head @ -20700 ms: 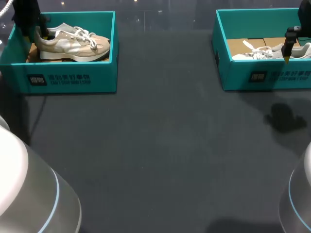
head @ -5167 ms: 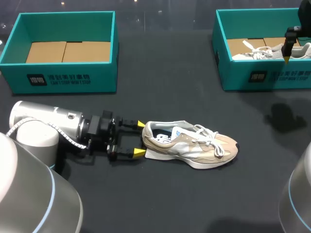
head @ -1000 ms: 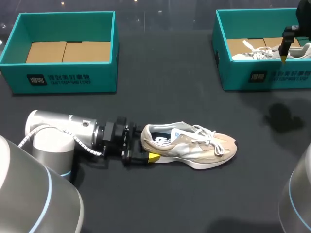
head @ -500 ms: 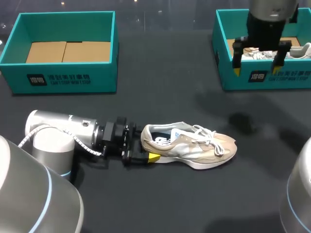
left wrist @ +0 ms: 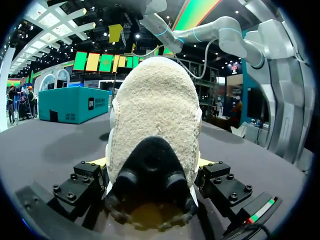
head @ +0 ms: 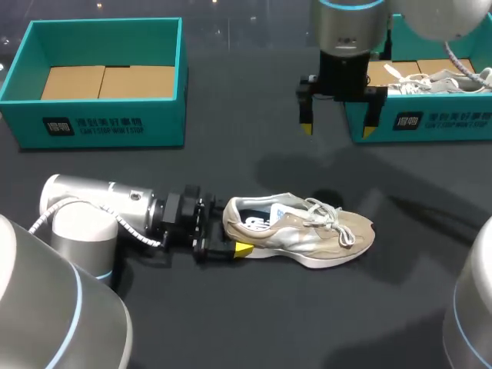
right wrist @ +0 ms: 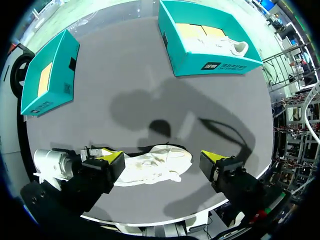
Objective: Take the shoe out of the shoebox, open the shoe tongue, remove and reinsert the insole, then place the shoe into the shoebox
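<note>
Beige lace-up sneaker (head: 307, 234) on dark counter (head: 246, 323), heel clamped in left pincer (head: 229, 232); long axis across the counter, toe to the right. Right pincer (head: 337, 127) wide, sneaker well below it, nearer laces.

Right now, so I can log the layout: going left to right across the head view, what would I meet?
Left shoebox → left gripper → beige shoe → right shoebox.

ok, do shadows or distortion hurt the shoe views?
Head view: a dark shadow lies on the table beyond the shoe, which is evenly lit. Left wrist view: fisheye bulges the shoe, filling the middle of the frame. Right wrist view: shoe washed out pale, shadow just beyond it.
</note>
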You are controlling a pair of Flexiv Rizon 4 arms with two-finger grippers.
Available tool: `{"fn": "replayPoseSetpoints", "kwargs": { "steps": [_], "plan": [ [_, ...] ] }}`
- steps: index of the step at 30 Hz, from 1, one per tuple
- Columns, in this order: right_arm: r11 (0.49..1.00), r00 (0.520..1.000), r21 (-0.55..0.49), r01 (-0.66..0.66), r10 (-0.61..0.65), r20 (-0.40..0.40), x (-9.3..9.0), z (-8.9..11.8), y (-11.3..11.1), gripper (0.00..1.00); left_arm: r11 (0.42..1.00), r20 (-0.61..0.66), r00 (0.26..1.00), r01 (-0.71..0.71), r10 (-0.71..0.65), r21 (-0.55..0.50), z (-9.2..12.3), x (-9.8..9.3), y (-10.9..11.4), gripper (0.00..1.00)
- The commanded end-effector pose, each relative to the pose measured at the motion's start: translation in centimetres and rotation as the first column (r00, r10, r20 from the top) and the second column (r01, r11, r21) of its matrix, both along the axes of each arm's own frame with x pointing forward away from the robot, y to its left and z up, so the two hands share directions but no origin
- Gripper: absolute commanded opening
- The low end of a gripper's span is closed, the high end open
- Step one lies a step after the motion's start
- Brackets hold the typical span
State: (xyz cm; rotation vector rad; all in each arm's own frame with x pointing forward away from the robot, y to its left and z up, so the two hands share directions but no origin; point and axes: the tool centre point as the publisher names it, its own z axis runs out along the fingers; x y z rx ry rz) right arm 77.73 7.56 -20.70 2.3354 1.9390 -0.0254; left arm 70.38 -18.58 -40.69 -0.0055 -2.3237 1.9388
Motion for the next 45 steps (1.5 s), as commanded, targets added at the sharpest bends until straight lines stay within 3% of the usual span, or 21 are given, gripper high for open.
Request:
{"fn": "replayPoseSetpoints", "kwargs": {
  "steps": [1,13,14,21,29,31,44,45],
  "plan": [
    [1.0,1.0,-0.027,0.002,-0.003,-0.011,0.6,-0.5,1.4,1.0,1.0,0.0,1.0,-0.002,0.002,0.0,0.0,-0.2,0.0,0.0],
    [1.0,1.0,-0.027,0.002,-0.003,-0.011,0.6,-0.5,1.4,1.0,1.0,0.0,1.0,-0.002,0.002,0.0,0.0,-0.2,0.0,0.0],
    [0.997,1.0,-0.081,0.0,-0.002,-0.015,0.4,-0.7,2.4,1.0,1.0,0.0,1.0,-0.002,0.002,0.0,0.0,-0.2,0.0,0.0],
    [0.994,0.998,-0.108,0.017,-0.024,-0.066,-2.8,-3.3,7.4,1.0,1.0,0.0,1.0,-0.002,0.002,0.0,0.0,-0.2,0.0,0.0],
    [0.992,0.997,-0.109,0.071,-0.075,-0.035,-7.0,-4.4,11.1,1.0,1.0,0.0,1.0,-0.002,0.002,0.0,0.0,-0.2,0.0,0.0],
    [0.994,0.995,-0.049,0.097,-0.098,-0.019,-7.9,-5.2,11.9,1.0,1.0,0.0,1.0,-0.002,0.002,0.0,0.0,-0.2,0.0,0.0],
    [0.994,0.995,-0.049,0.097,-0.098,-0.019,-7.9,-5.2,11.9,1.0,1.0,0.0,1.0,-0.002,0.002,0.0,0.0,-0.2,0.0,0.0],
    [0.991,0.994,-0.084,0.101,-0.103,-0.022,-8.2,-5.4,12.2,1.0,1.0,0.0,1.0,-0.002,0.002,0.0,0.0,-0.2,0.0,0.0]
  ]
}}
